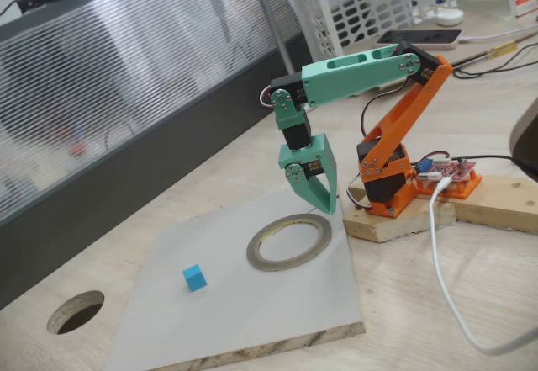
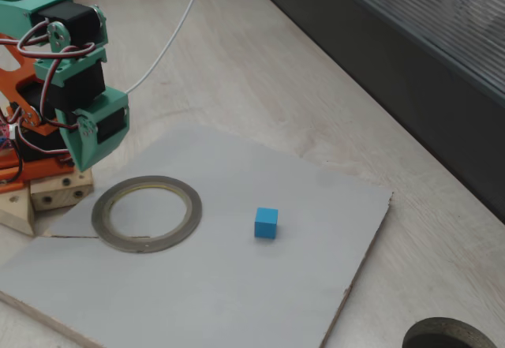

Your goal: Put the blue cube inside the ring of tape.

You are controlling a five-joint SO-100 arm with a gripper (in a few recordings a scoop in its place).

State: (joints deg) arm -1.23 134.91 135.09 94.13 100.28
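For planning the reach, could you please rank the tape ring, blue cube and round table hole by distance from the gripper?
From the gripper, in this fixed view:
1. Ring of tape, just below the fingers.
2. Blue cube, lower left on the board.
3. Table hole, far left.

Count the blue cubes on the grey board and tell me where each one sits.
1. The blue cube sits on the grey board, outside the ring of tape and apart from it. Nothing on the board seems able to hide another.

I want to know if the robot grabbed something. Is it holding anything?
No, nothing is held. The gripper hangs shut above the ring of tape, and the blue cube sits alone on the board.
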